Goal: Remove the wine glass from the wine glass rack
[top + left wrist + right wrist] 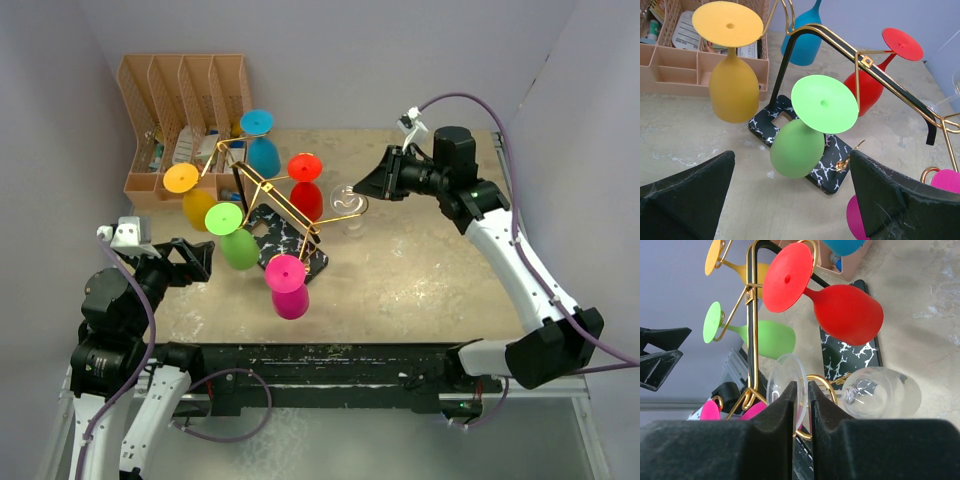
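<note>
The wine glass rack (277, 203), gold wire on a black marble-look base (820, 172), stands left of the table's centre. A clear wine glass (350, 207) hangs upside down from the rack's right scroll end (822, 382). In the right wrist view its bowl (885, 392) lies to the right and its foot disc (782, 377) sits between my fingers. My right gripper (373, 183) (801, 388) is shut on the rim of that foot. My left gripper (196, 258) (792, 165) is open and empty, just left of the hanging green glass (797, 147).
Orange (190, 195), green (232, 235), pink (288, 285), red (305, 185) and blue (260, 140) glasses hang on the other arms. An orange-brown file organiser (185, 110) stands at the back left. Grey walls close in the table's back and sides.
</note>
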Controlling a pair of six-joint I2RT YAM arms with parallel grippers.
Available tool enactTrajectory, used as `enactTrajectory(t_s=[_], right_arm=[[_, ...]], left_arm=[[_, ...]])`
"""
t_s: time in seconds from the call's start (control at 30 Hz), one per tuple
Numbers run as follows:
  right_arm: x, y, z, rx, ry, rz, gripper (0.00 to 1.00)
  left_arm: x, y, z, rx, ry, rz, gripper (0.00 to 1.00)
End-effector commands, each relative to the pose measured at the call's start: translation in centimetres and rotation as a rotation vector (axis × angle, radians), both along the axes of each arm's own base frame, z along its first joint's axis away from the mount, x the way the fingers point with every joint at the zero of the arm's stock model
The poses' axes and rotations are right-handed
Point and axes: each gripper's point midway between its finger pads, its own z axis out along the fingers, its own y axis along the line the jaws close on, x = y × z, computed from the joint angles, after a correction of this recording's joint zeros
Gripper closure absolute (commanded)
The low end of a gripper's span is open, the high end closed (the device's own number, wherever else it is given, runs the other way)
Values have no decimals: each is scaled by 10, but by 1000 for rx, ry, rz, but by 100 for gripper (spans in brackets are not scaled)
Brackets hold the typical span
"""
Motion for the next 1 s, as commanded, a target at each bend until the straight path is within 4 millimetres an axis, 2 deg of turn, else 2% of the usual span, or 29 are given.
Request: enactTrajectory(t_s=[0.0, 0.07, 0.27, 0.4, 0.8, 0.97], right_arm=[[-20, 6, 17, 37, -44, 67, 86], [-20, 6, 17, 39, -42, 67, 90], [-18, 7, 14, 38, -32, 69, 92], [-18, 8, 14, 43, -28, 71, 85], [-29, 10, 24, 79, -37, 109, 75], [-30, 11, 23, 82, -33, 116, 76]], left_arm=[[4, -2, 10, -4, -40, -9, 1], [4, -2, 10, -4, -39, -10, 1], [4, -3, 10, -5, -41, -11, 1], [4, -3, 10, -5, -41, -11, 1], [4, -3, 9, -4, -39, -11, 1], [4, -3, 9, -4, -38, -11, 1]])
